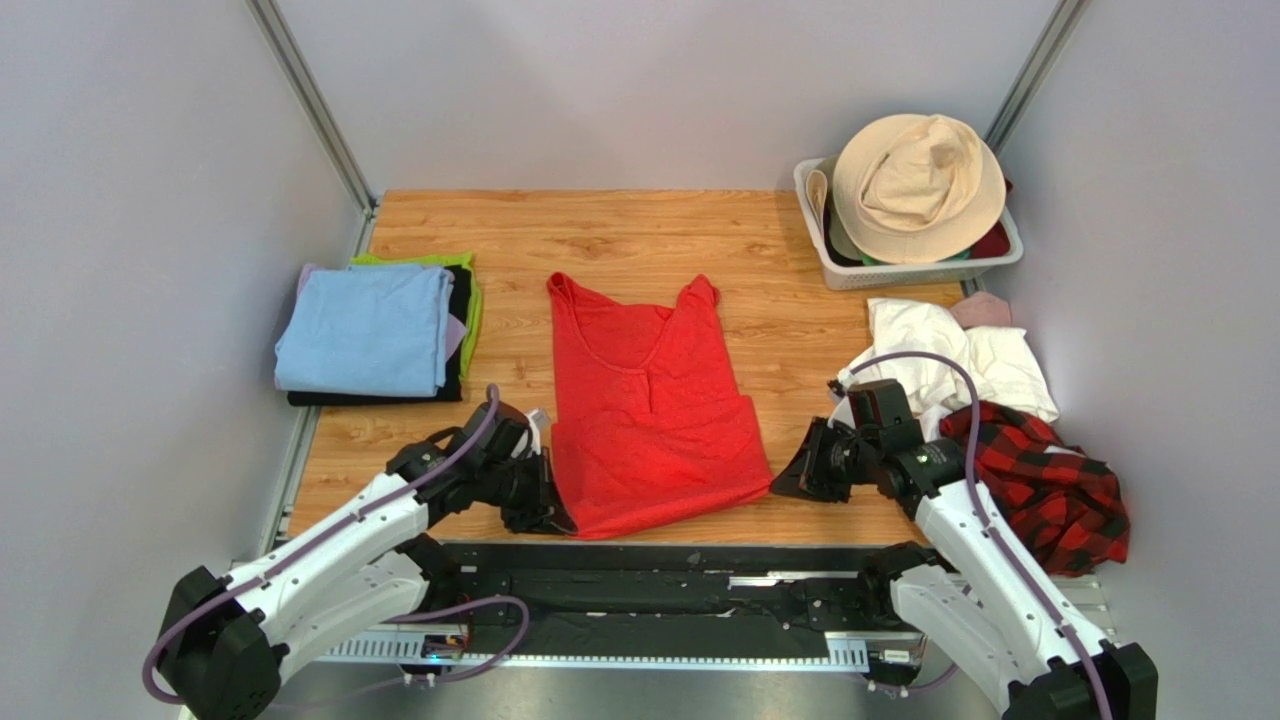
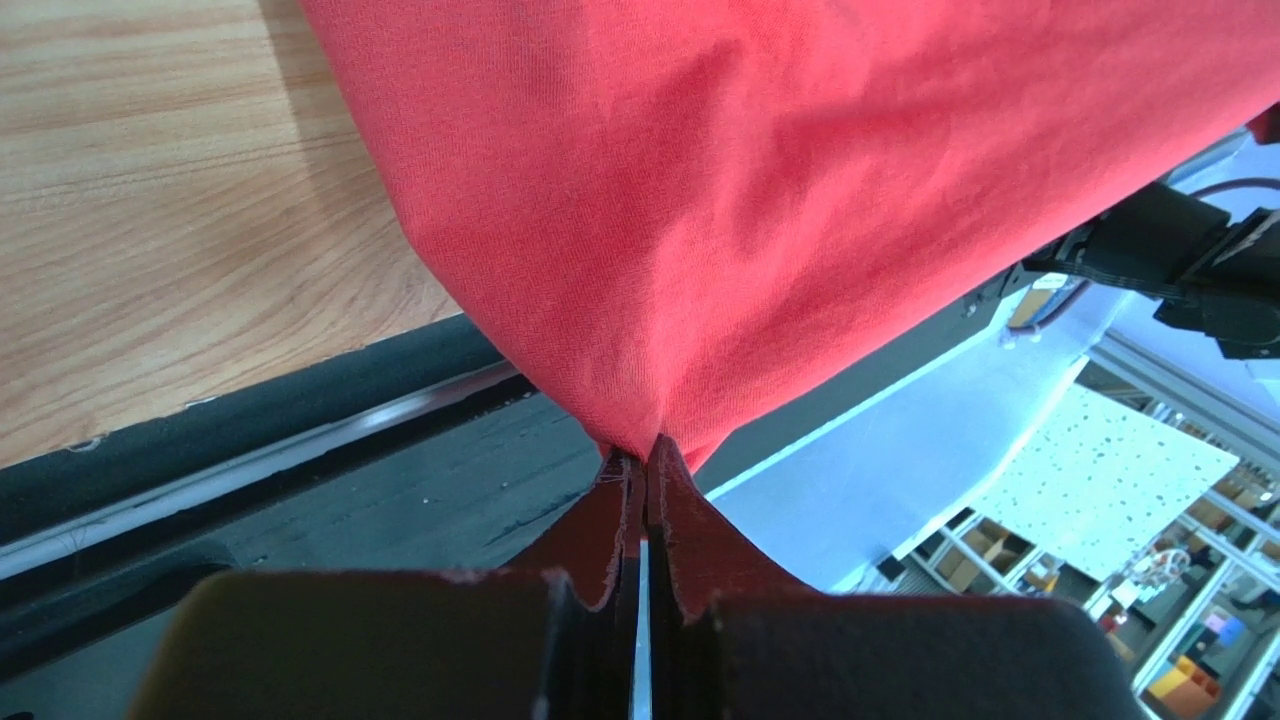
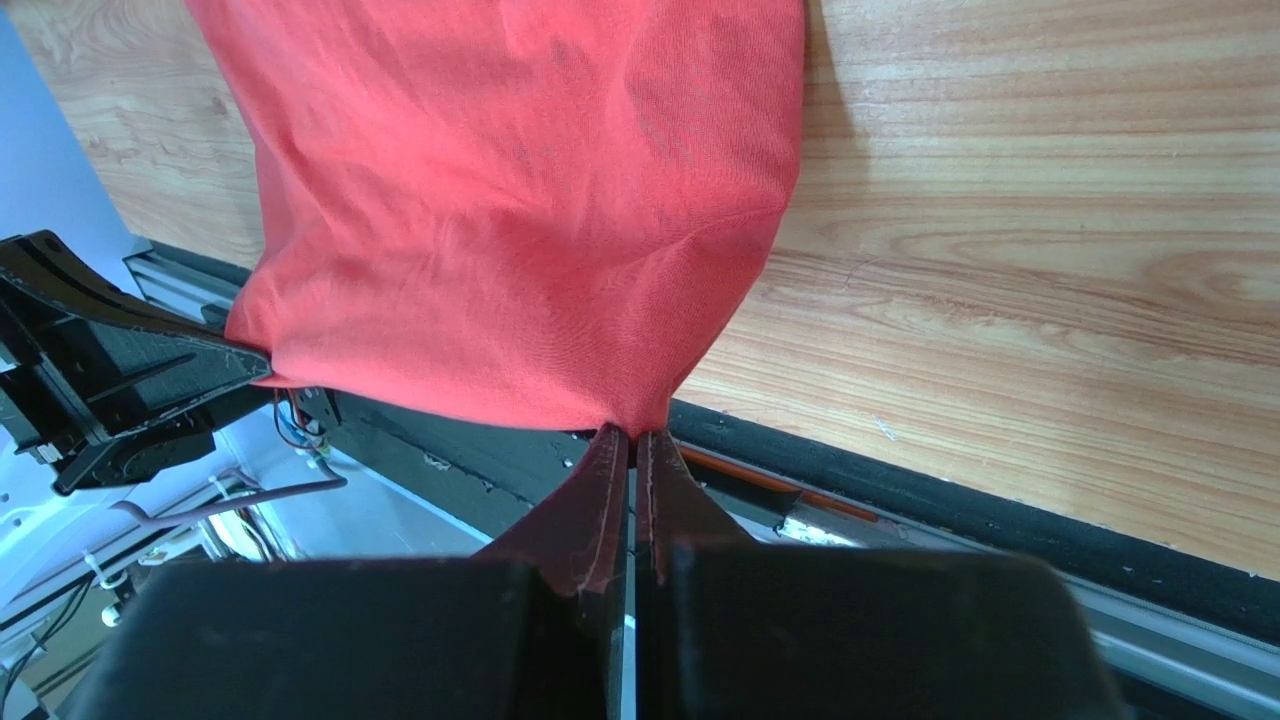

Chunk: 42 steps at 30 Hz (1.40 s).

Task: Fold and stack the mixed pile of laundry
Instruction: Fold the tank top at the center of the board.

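One white slatted basket is seen at the far right corner of the wooden table. It is capped by a beige bucket hat laid over its contents. Only slivers of green and dark red fabric are shown beneath the brim, and what they belong to cannot be told.

Spread flat at the middle of the table, neckline to the far side, is the bright red tank top, with its near hem at the table's front edge. Both near corners of that hem are pinched. The left gripper is clenched on the left corner and the right gripper on the right corner. In both wrist views the fabric is gathered to a point between the closed fingers.

The rest of the mixed laundry pile is heaped along the right side, beside the right arm. White cloths are piled there, with a small pink piece just behind them and near the basket. A red-and-black plaid shirt is crumpled nearest the front, touching the white cloths. The right arm's pale cable is looped across the white cloths.

On the left side, well apart from the red garment, a folded stack is set. A light blue cloth is on top, a black cloth lies beneath it, and a green cloth is showing at the far edge. A black rail is run along the table's front, just below both grippers.
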{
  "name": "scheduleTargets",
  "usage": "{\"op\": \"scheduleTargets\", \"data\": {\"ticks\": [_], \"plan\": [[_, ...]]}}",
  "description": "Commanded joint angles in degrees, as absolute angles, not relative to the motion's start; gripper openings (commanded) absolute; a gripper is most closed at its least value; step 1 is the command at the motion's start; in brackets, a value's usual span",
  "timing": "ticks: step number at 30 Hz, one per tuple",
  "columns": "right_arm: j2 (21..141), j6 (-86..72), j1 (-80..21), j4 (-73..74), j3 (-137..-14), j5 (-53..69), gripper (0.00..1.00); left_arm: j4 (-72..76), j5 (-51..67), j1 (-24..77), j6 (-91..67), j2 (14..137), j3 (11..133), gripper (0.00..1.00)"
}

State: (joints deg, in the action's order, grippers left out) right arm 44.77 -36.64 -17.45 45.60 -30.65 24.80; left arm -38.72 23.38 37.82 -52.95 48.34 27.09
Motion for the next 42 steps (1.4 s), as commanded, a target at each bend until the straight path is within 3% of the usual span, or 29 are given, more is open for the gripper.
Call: {"op": "scheduleTargets", "data": {"ticks": [1,12,26,33,42], "plan": [[43.86,-37.36,-17.58,46.14,-31.55,25.14,0.00,-37.09,22.50,38.23,-55.55,47.02,28.30,0.00],[53.78,-32.96,-17.49,49.13,-53.50,21.53,0.00,-48.42,18.19,36.65,-50.63,48.69,45.69,0.00],[62.92,-32.08,-16.88,43.86,-60.54,21.80,0.00,-42.55,24.95,25.50,-45.45,53.60,46.57,0.00],[82.15,-31.29,-14.86,41.22,-80.92,22.50,0.00,-38.85,29.79,13.46,-39.29,67.57,58.61,0.00],[121.87,-33.66,-12.48,40.70,-116.77,27.68,0.00,-32.37,26.37,3.26,-40.33,96.65,78.47,0.00]]}}
